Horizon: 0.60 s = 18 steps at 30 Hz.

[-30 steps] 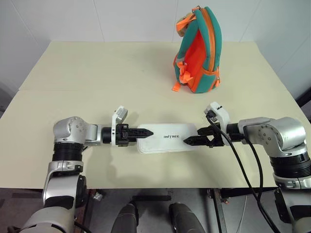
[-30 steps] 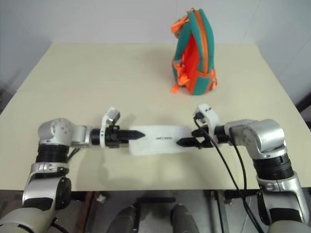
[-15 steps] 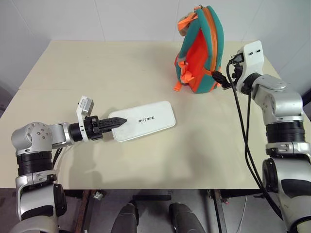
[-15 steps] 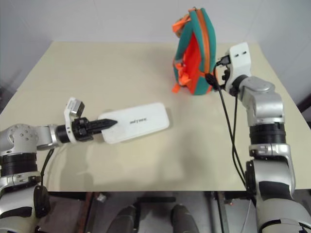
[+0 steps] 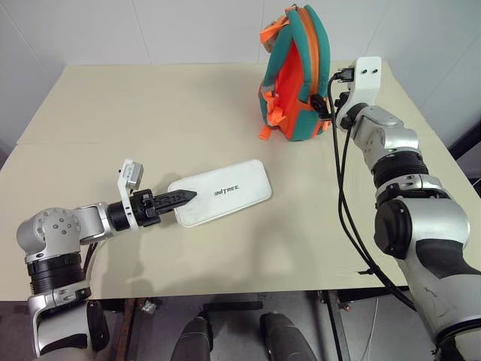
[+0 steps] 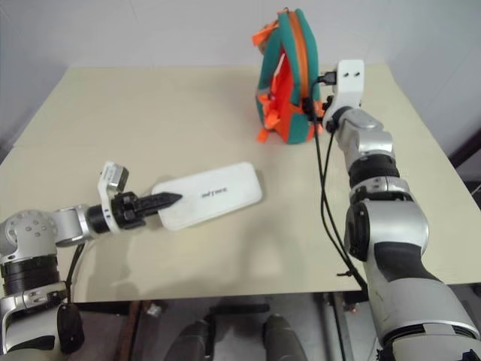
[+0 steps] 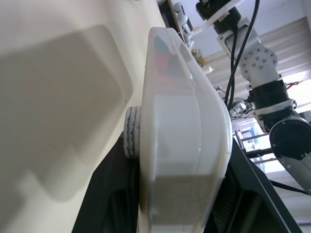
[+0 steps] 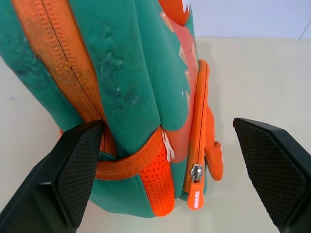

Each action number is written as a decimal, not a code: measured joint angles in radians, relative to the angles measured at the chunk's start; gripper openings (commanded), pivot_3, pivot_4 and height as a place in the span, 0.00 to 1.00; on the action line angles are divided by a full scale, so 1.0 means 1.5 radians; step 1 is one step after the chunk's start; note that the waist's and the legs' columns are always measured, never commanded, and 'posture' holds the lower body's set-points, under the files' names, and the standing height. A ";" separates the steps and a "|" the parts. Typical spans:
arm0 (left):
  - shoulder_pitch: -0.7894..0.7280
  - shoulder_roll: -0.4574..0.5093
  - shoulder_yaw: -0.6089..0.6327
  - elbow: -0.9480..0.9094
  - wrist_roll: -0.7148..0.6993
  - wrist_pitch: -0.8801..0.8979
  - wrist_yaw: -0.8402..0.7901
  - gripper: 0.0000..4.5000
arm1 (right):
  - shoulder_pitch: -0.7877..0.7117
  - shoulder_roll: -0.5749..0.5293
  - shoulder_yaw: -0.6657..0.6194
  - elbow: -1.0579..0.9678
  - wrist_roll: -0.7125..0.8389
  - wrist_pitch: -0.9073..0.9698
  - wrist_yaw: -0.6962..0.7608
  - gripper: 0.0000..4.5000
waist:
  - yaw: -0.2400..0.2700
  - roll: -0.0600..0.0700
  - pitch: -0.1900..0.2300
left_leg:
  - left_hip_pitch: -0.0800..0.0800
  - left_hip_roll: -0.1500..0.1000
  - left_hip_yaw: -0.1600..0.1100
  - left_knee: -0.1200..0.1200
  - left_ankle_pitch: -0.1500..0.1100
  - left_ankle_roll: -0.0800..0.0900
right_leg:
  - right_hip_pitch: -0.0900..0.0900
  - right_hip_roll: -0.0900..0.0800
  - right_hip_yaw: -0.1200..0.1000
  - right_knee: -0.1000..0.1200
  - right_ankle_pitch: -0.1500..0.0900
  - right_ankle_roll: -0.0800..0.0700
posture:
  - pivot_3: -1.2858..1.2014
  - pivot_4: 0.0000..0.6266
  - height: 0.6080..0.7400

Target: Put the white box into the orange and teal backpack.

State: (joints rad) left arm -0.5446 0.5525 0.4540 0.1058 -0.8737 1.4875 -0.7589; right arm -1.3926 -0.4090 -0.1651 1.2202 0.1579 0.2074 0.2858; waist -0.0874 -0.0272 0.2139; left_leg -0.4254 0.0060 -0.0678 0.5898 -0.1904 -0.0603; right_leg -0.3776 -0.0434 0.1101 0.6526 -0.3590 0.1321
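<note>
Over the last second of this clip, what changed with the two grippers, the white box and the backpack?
The right gripper let go of the flat glossy white box and swung up to the upright orange and teal backpack, jaws wide open beside its lower side. The left gripper kept its grip and drew the box toward the robot's left, turning it at an angle. The backpack stayed upright on the cream table.

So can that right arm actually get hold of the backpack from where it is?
Probably yes. The right gripper is right at the orange and teal backpack, jaws wide open on either side of its lower corner, with the bag's side between them. The bag looks wide, though, so the grip may be partial.
</note>
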 measured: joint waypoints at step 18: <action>0.057 -0.005 0.039 -0.040 -0.047 0.005 0.055 0.33 | -0.043 0.012 0.014 -0.026 -0.022 0.068 0.106 1.00 | 0.000 0.000 0.000 | 0.001 0.000 0.000 0.000 0.000 -0.001 | 0.000 0.000 0.000 0.001 0.000 0.000 | 0.52 0.24 1.00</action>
State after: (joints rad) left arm -0.4589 0.5446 0.5124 0.0457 -0.9440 1.4953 -0.6756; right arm -1.4573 -0.3915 -0.1434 1.1810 0.1251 0.3089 0.4448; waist -0.0871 -0.0270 0.2139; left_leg -0.4245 0.0065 -0.0681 0.5898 -0.1898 -0.0615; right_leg -0.3778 -0.0427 0.1101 0.6538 -0.3590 0.1321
